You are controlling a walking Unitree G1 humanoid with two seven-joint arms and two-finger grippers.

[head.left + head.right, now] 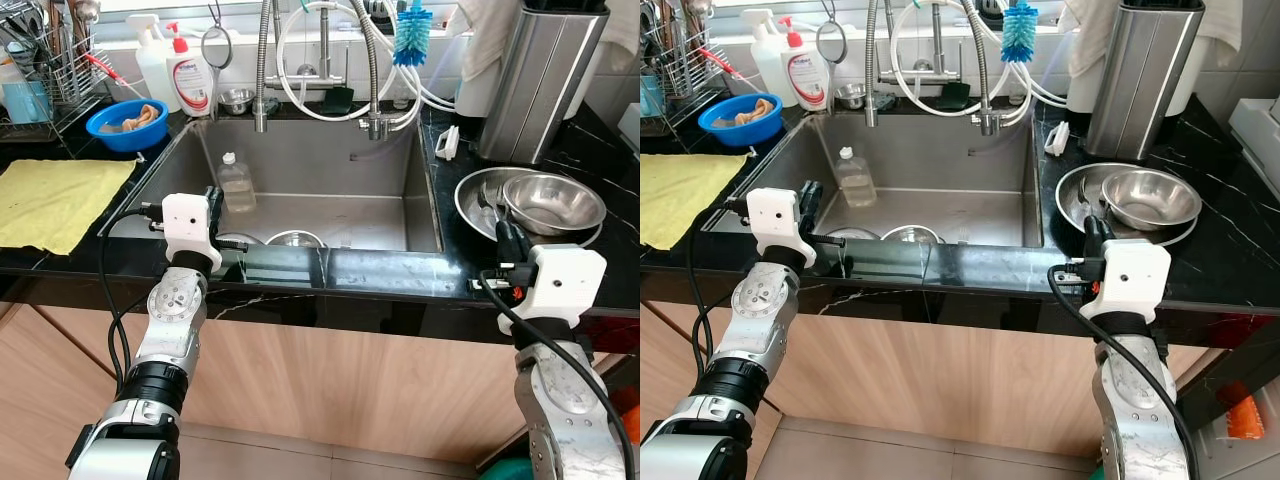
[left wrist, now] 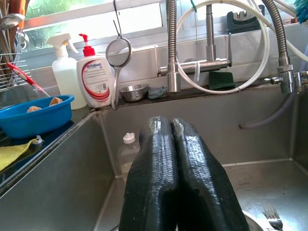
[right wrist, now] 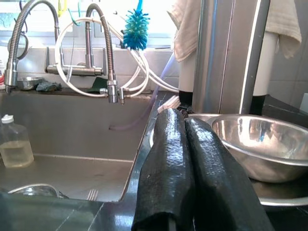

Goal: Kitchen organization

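Where the black marble counter point(image 1: 380, 270) meets the steel sink point(image 1: 320, 170) under a bright window, the head views show a clear plastic bottle point(image 1: 236, 182) standing in the basin by its left wall, with rims of steel dishes point(image 1: 294, 238) peeping over the front edge. Left of the sink lie a yellow cloth point(image 1: 55, 200), a blue bowl point(image 1: 127, 124) and a dish rack point(image 1: 45, 60); a soap pump bottle point(image 1: 190, 72) and spray bottle point(image 1: 153, 62) stand behind, and a blue brush point(image 1: 412, 35) hangs by the taps. On the right a steel bowl point(image 1: 553, 203) sits in a wider steel plate point(image 1: 475, 205) before a tall steel canister point(image 1: 540, 80). Both silver arms reach up to the counter's front edge, the left gripper point(image 1: 213, 205) at the sink's front left corner, the right gripper point(image 1: 505, 240) just before the plate; its fingertips are hard to make out here. In the left wrist view the left gripper's two fingers point(image 2: 159, 178) are pressed together with nothing between them, pointing over the basin toward the bottle, whose body they partly hide. In the right wrist view the right gripper's fingers point(image 3: 168, 173) also lie closed and empty, beside the steel bowl, with the bottle off across the sink.
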